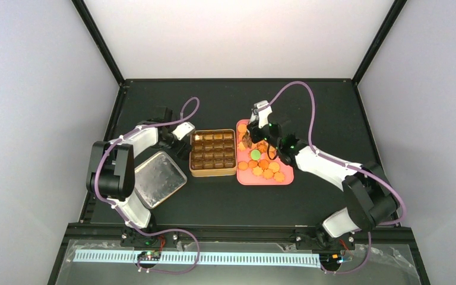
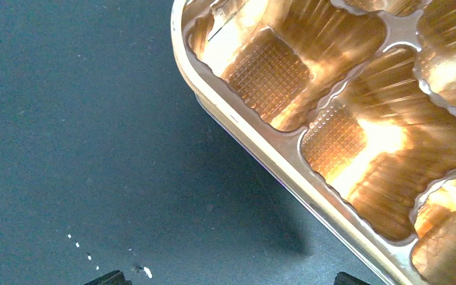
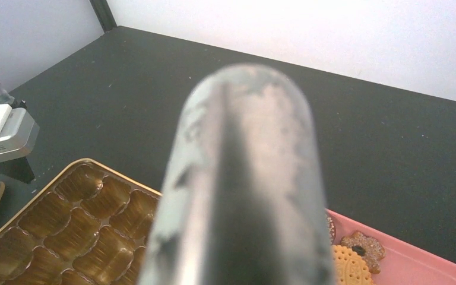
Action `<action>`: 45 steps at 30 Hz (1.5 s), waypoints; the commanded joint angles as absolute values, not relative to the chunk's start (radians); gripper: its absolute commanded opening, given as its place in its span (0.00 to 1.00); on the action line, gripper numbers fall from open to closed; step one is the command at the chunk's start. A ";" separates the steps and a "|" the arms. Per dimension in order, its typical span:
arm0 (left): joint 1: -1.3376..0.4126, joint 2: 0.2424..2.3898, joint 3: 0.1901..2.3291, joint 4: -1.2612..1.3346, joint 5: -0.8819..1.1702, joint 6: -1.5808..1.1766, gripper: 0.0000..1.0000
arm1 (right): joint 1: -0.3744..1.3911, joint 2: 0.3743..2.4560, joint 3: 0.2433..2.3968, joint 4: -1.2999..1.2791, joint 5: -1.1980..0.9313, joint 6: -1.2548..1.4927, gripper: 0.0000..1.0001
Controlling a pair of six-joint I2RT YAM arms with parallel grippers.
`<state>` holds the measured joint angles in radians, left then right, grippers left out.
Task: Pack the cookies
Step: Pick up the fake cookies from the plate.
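The cookies, mostly orange with one green, lie on a pink tray. Two of them, a pale round one and a dark flower-shaped one, show in the right wrist view. My right gripper hangs over the tray's far left part, shut on metal tongs whose blurred arms fill that view and hide the fingers. The tongs' tips reach down among the far cookies. My left gripper stands open just off the far left corner of the brown tin, holding nothing.
The tin sits left of the tray, and the compartments that show are empty. Its silver lid lies on the black table, left of the tin, beside the left arm. Walls close in the table at the back and sides.
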<state>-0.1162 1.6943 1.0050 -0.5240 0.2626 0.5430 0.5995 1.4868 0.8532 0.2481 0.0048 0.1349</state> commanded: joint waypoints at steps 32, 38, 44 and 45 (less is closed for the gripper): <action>-0.228 1.610 0.993 -0.609 0.409 0.589 0.89 | 0.598 1.248 0.939 0.145 0.004 0.043 0.01; -0.157 1.615 1.026 -0.646 0.379 0.569 0.90 | 0.615 1.262 0.987 0.141 -0.066 0.066 0.01; -0.025 1.613 1.091 -0.716 0.400 0.548 0.96 | 0.690 1.361 1.081 0.150 -0.081 0.061 0.01; -0.005 1.612 1.102 -0.733 0.410 0.547 0.98 | 0.702 1.384 1.101 0.150 -0.083 0.060 0.01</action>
<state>-0.0757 1.6299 1.0302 -0.6586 0.3672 0.5621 0.6533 1.3151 1.0245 0.1181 -0.0547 0.0616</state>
